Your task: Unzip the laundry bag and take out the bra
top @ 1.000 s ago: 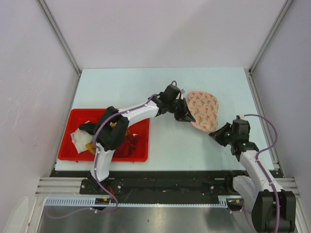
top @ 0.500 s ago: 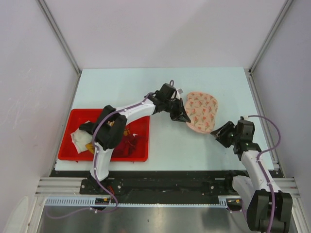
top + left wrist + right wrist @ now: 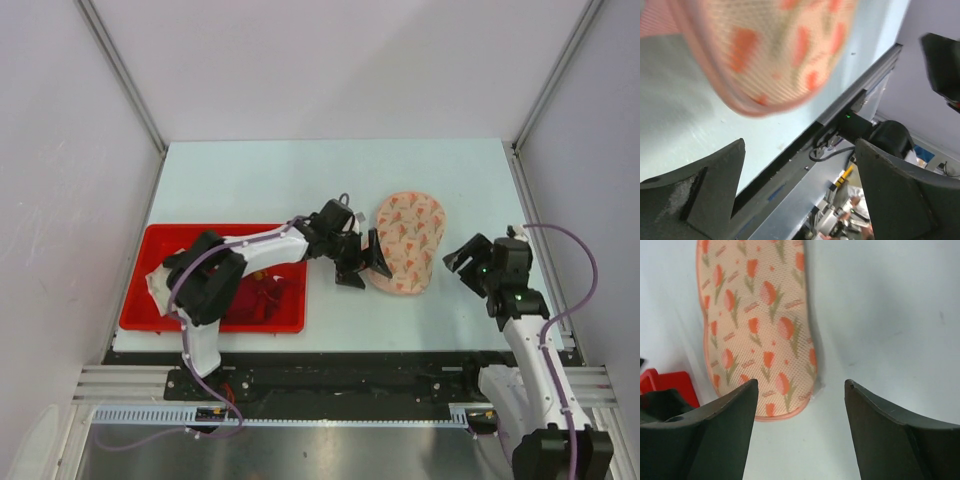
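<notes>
From overhead: the laundry bag (image 3: 405, 243) lies flat on the pale blue table (image 3: 250, 180), right of centre, between the two grippers. The left gripper (image 3: 366, 270) sits at the bag's left edge, jaws spread and holding nothing; whether a finger touches the fabric, I can't tell. The right gripper (image 3: 460, 255) hangs near the bag's right side with a gap between them, also spread and empty. Over on the left, a red tray (image 3: 140, 322) holds a dark red garment (image 3: 262, 300).

Left wrist camera: the bag (image 3: 770, 45) is blurred at the top of the view, beyond the left gripper (image 3: 800, 145), with nothing between the fingers.

Right wrist camera: the bag (image 3: 760, 315) shows crisp, with orange tulips on mesh and a pink rim. The right gripper (image 3: 801, 384) is wide apart, short of it.
</notes>
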You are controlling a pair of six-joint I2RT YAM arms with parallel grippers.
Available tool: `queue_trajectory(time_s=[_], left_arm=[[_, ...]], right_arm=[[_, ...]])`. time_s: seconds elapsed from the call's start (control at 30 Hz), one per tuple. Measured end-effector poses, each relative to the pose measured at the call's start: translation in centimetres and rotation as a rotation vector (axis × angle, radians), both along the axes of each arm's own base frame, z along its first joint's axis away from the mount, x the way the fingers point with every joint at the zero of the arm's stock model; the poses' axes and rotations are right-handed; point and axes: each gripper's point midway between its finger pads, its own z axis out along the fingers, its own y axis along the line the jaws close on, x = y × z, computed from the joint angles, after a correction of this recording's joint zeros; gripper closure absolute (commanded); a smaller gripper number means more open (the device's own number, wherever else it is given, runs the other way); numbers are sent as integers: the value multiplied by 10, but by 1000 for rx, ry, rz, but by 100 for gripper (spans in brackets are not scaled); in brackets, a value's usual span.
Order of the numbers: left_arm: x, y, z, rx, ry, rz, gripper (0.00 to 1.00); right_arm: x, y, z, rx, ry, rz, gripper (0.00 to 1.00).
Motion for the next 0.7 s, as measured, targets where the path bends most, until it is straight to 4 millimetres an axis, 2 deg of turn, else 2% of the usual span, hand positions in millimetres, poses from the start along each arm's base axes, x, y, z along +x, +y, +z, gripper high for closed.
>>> queue_trajectory(time_s=[0.13,0.23,0.3,0.37,0.47,0.57,0.7], left_arm=[[18,11,52,-49,-121,29,5],[48,25,98,-95,-251,80,5],[65,31,113,-94,-305,101,7],[83,32,118,-71,-358,112,13],[100,26,106,-14,-410,105,24],[103,20,71,79,-412,73,32],[98,16,22,184,-373,22,36]], right_arm=[[16,35,24,-97,-11,121,25],[28,73,39,-158,-37,222,25],[35,85,38,-172,-36,238,25],[37,85,28,-180,-5,221,24],[38,81,22,-180,22,192,23],[39,71,29,-167,3,155,23],[37,33,44,-142,-48,39,23]])
